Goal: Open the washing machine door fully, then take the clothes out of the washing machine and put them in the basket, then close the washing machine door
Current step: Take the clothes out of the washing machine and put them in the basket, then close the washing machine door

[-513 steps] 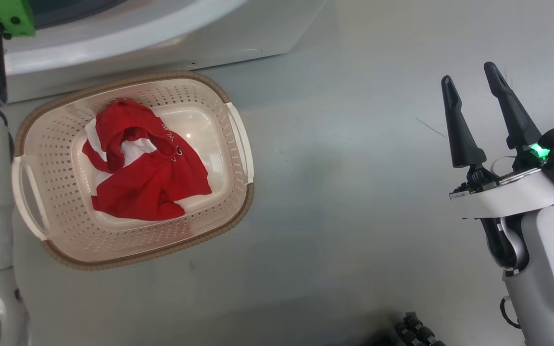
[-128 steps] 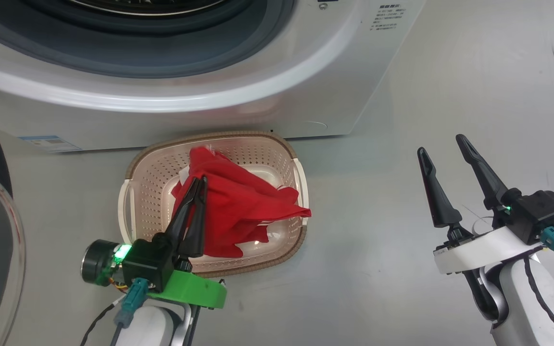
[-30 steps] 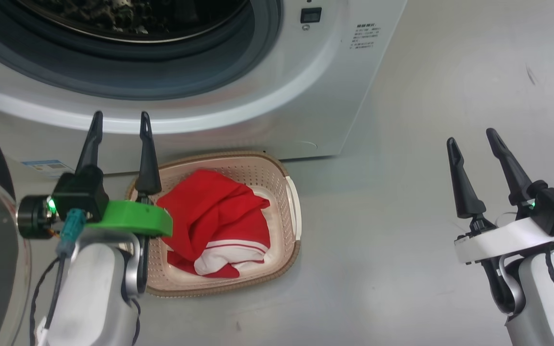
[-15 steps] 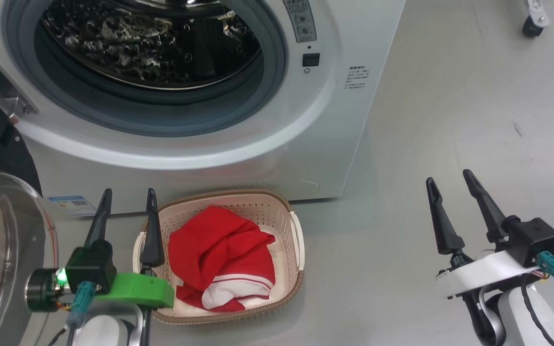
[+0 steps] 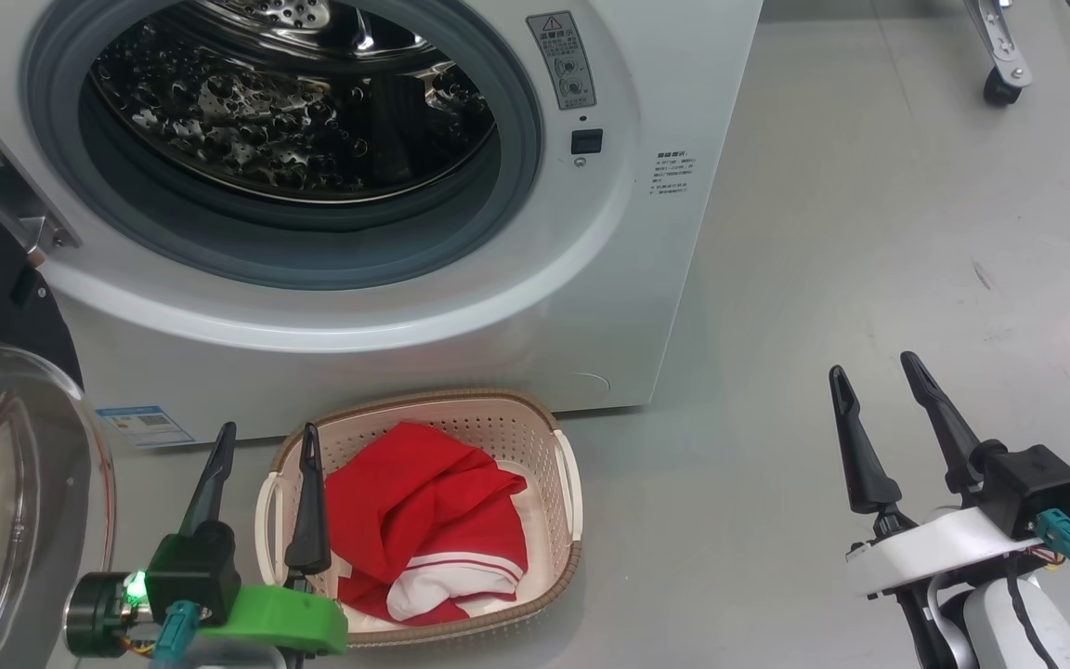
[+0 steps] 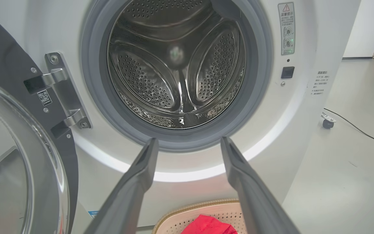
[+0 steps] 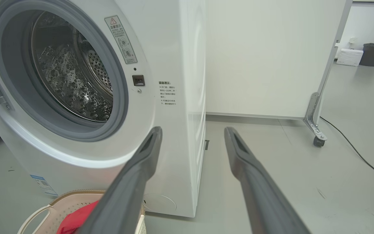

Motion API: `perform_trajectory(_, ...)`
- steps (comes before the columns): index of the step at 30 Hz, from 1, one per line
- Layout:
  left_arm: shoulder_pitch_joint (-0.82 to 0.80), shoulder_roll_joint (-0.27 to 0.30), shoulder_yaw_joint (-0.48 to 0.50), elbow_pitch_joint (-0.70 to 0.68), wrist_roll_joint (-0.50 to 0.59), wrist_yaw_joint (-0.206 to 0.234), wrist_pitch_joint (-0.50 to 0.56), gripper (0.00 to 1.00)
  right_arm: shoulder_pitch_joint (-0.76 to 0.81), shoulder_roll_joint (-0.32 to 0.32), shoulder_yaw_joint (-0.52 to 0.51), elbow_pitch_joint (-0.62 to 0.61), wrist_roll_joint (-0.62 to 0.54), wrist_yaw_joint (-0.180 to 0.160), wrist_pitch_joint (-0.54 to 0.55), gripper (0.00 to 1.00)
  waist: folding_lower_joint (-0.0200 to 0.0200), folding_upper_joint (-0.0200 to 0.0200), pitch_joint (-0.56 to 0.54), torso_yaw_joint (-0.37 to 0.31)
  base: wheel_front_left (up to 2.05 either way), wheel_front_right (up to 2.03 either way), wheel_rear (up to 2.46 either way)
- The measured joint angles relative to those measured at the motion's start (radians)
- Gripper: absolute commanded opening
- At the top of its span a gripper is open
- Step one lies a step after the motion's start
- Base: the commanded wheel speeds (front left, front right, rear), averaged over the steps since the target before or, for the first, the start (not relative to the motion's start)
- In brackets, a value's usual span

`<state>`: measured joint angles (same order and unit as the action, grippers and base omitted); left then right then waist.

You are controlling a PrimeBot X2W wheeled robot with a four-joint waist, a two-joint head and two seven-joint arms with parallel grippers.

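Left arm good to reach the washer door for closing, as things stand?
Likely yes. The washing machine door stands swung open just left of the left claw, with nothing between them. The claw is open and empty, and the clothes lie in the basket.

The mouth (image 5: pixel 293 139) of the washing machine (image 5: pixel 646 279) gaped open, reachable from the front. The door (image 5: pixel 6 520) stood swung out on the left, walling that side. Below the mouth, the basket (image 5: pixel 461 401) of clothes (image 5: pixel 405 520) blocked the floor (image 5: pixel 823 279); rightward, floor lay open.

Left hand (image 5: pixel 269 427) green-collared — right hand (image 5: pixel 872 364) white-collared; teal plugs (image 5: pixel 1067 537).
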<state>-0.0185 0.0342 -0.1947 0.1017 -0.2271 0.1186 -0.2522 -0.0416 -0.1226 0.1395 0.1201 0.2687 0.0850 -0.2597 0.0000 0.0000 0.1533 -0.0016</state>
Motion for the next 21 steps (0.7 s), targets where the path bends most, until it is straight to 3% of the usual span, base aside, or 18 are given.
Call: perform_trajectory(21, 0.049, 0.004, 0.0, -0.044, 0.027, 0.0, 0.0, 1.0, 0.015, 0.007, -0.006, -0.011, -0.008, -0.001, 0.0, 1.0, 0.0, 0.0, -0.01, 0.002, 0.0, 0.0, 0.0)
